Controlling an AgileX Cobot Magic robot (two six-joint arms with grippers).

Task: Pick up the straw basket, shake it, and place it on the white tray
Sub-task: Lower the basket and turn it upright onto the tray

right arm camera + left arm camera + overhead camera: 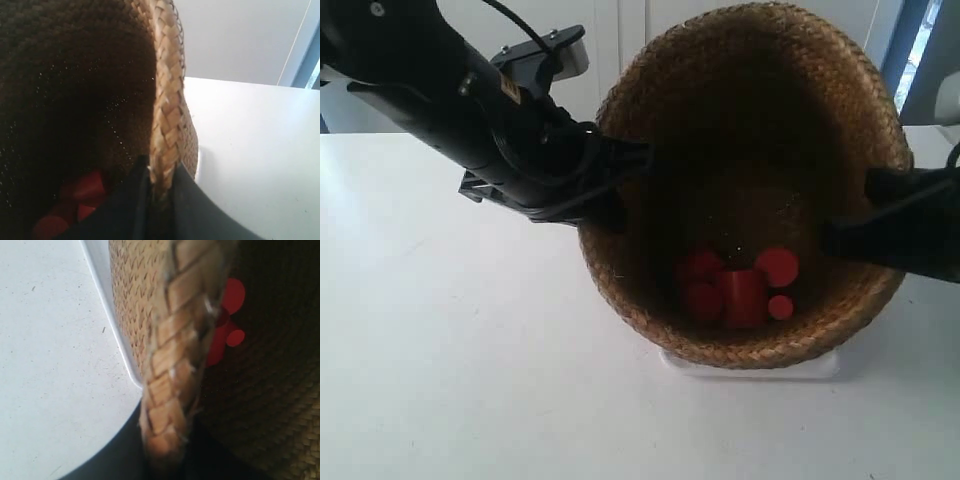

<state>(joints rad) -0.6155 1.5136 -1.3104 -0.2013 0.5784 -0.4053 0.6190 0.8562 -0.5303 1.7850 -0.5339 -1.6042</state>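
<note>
The straw basket [750,340] fills the middle of the exterior view, its dark inside holding several red pieces [740,285]. The white tray [760,368] peeks out from under its near side; whether the base touches it is hidden. My left gripper [630,160], on the arm at the exterior view's left, is shut on the flared rim [165,365], with the tray's edge [104,290] beside the basket wall. My right gripper [840,235] is shut on the opposite side of the rim, and its fingers [187,200] straddle the braided edge [167,110].
A white table [470,350] spreads all round the basket. A white wall and a window frame [910,50] stand behind it. The left arm's black body [450,90] reaches in over the table's far left.
</note>
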